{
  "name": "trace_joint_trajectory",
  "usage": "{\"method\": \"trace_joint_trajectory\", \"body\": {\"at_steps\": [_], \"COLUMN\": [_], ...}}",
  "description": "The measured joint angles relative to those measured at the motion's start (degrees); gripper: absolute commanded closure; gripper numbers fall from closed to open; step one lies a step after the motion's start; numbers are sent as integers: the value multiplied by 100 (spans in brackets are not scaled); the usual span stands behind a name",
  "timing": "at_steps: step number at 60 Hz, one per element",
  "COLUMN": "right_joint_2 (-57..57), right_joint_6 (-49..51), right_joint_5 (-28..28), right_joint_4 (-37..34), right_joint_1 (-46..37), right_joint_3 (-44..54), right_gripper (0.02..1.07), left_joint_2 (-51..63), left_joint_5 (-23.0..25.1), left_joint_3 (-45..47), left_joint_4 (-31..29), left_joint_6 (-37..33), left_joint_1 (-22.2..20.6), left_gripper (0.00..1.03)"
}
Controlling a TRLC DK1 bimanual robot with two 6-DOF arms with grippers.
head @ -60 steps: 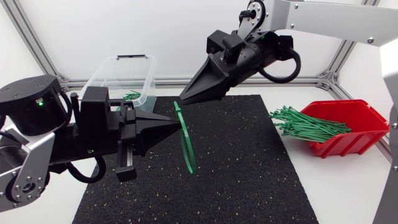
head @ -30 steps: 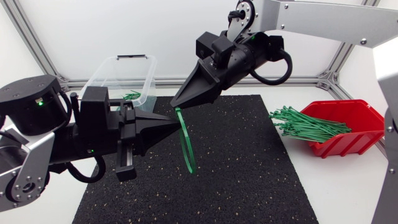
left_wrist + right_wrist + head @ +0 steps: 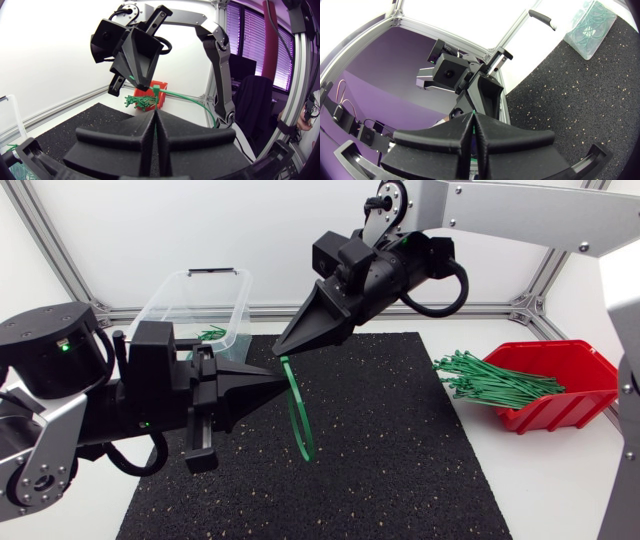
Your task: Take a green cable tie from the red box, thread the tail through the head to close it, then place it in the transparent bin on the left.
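Over the black speckled rubber mat (image 3: 400, 460) on the white tabletop (image 3: 560, 480), from the head view, the left claw (image 3: 287, 387) is clamped together on the green cable tie (image 3: 298, 420), which curves down above the mat. The right claw (image 3: 283, 351) pinches the tie's upper end. Behind the left arm (image 3: 60, 380) stands the transparent plastic bin (image 3: 160, 300) with green ties inside; the red plastic box (image 3: 580, 395), well apart at the mat's right, holds a bundle of green ties (image 3: 495, 380) jutting out.

From the left wrist view, the tie runs from between closed fingers to the right claw ahead, red box behind.

From the right wrist view, a green sliver shows between that claw's closed fingers, the left claw directly ahead.
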State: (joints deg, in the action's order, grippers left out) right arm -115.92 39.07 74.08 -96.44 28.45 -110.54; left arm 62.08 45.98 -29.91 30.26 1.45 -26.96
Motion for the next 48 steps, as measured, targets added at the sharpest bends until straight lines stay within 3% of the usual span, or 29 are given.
{"method": "trace_joint_trajectory", "body": {"at_steps": [21,48], "right_joint_2": [-557,-894], "right_joint_6": [-157,-179], "right_joint_5": [-85,-83], "right_joint_4": [-131,-236], "right_joint_1": [9,50], "right_joint_3": [-817,-955], "right_gripper": [101,101], "left_joint_2": [-271,-323], "left_joint_5": [-295,-363], "left_joint_3": [0,31], "left_joint_4": [-195,-339], "left_joint_6": [2,2], "left_joint_1": [-179,-212], "left_gripper": [100,100]}}
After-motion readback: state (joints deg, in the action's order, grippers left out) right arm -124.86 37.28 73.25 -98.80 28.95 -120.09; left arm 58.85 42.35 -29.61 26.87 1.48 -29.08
